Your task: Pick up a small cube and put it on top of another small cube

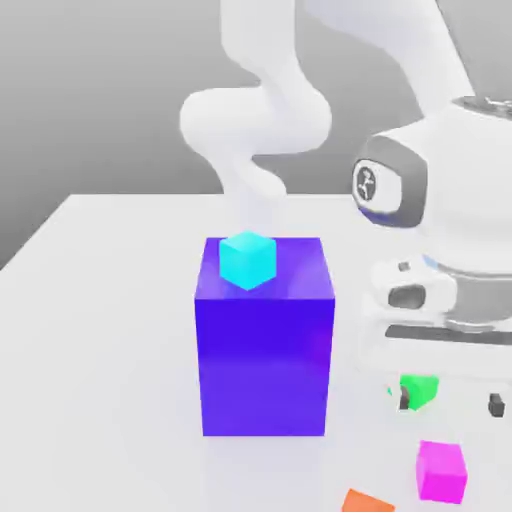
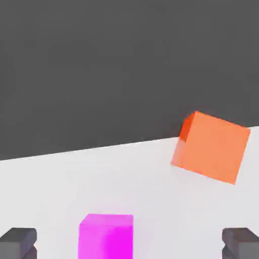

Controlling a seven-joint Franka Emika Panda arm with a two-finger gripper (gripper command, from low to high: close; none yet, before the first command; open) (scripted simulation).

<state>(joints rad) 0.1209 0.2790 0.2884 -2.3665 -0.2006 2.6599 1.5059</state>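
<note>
- Gripper (image 2: 129,243) fingers are spread wide apart; nothing is held.
- Magenta cube (image 2: 106,235) is seen on the table (image 2: 60,197) between them, untouched.
- Orange cube (image 2: 212,146) is seen nearby.

Setting: a simulated robot test bench — not a lived-in room. Indicators: a flat white table (image 1: 110,300) against a featureless grey backdrop, a white robot arm (image 1: 270,110), and plain, untextured coloured cubes — among them a large blue-violet block (image 1: 265,350) and an orange cube (image 2: 212,146).
</note>
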